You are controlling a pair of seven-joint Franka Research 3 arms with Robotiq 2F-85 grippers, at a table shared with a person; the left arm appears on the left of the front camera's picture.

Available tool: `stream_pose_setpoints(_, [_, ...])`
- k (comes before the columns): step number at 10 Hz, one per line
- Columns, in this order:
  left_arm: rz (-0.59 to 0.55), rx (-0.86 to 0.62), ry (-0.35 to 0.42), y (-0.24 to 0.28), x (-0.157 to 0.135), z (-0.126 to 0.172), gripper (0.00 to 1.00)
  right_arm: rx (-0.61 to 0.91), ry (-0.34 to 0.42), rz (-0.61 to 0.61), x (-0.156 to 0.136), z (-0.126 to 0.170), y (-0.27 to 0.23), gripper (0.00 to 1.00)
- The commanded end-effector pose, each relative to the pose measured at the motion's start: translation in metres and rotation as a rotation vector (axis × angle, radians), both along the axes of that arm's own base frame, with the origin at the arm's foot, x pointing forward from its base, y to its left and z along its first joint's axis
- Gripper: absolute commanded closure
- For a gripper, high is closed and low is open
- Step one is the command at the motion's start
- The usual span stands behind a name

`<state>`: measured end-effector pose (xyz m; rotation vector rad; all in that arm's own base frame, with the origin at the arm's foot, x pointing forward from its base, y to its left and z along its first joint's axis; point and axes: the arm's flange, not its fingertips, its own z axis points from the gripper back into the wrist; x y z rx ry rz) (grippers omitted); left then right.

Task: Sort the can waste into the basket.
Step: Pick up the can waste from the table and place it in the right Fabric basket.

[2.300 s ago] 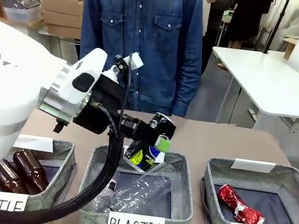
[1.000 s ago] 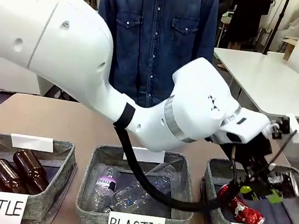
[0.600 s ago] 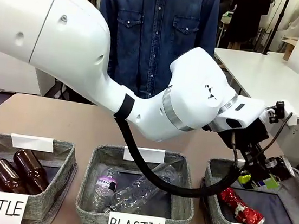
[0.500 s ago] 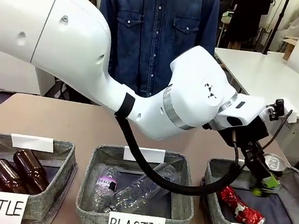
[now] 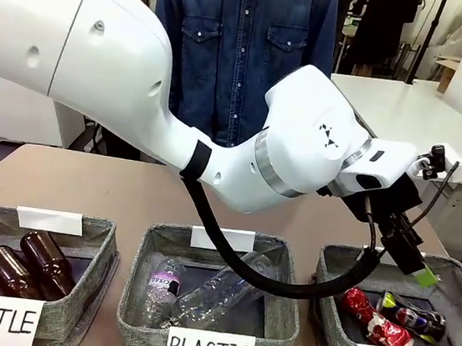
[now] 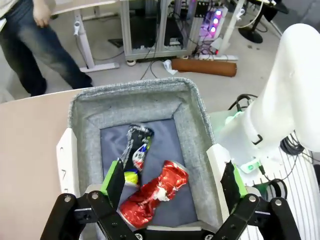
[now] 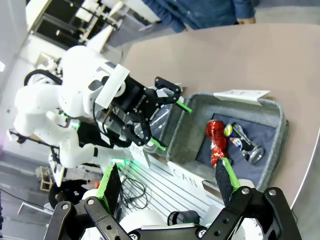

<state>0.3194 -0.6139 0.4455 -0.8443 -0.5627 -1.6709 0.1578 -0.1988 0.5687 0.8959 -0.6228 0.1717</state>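
My left arm reaches across to the right, and its gripper [image 5: 413,256] hangs open and empty just above the CAN basket [image 5: 330,274]. In the basket lie the dented red can [image 5: 369,318] and, beside it, the silver-and-black can [image 5: 412,317]. In the left wrist view the left gripper [image 6: 172,176] looks at a slant down into the basket [image 6: 135,91], with the printed can [image 6: 136,155] and the red can [image 6: 152,196] below its spread fingers. My right gripper [image 7: 167,177] is open and empty, off the table's side, looking at the basket [image 7: 274,109] with both cans [image 7: 216,140].
The PLASTIC basket [image 5: 141,251] in the middle holds clear bottles [image 5: 216,294]. The BOTTLE basket [image 5: 97,237] at the left holds brown glass bottles [image 5: 30,262]. A person in a denim shirt [image 5: 239,39] stands at the table's far side.
The left gripper carried the silver-and-black can over the CAN basket, opened and let it go. The can now lies in the basket next to the red one.
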Motion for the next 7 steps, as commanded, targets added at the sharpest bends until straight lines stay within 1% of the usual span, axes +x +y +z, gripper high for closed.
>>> stream_pose_setpoints(1, [0.032, -0.003, -0.002, 0.008, -0.002, 0.005, 0.0, 0.008, 0.01, -0.013, 0.0, 0.004, 0.001, 0.0])
stream_pose_setpoints(3, [0.063, -0.001, -0.001, 0.026, 0.0, 0.014, 0.0, 0.008, 0.01, -0.013, 0.0, 0.004, 0.001, 0.0])
stream_pose_setpoints(4, [0.103, 0.01, 0.01, 0.045, 0.005, 0.02, 0.0, 0.008, 0.01, -0.013, 0.0, 0.004, 0.001, 0.0])
stream_pose_setpoints(5, [0.168, 0.031, 0.05, 0.075, 0.017, 0.025, 0.0, 0.008, 0.01, -0.013, 0.0, 0.004, 0.001, 0.0])
stream_pose_setpoints(6, [0.326, 0.085, 0.153, 0.123, 0.039, 0.029, 0.0, 0.008, 0.01, -0.013, 0.0, 0.004, 0.001, 0.0])
stream_pose_setpoints(7, [0.502, 0.142, 0.317, 0.179, 0.061, 0.029, 0.0, 0.0, 0.0, 0.0, 0.0, 0.0, 0.0, 0.0])
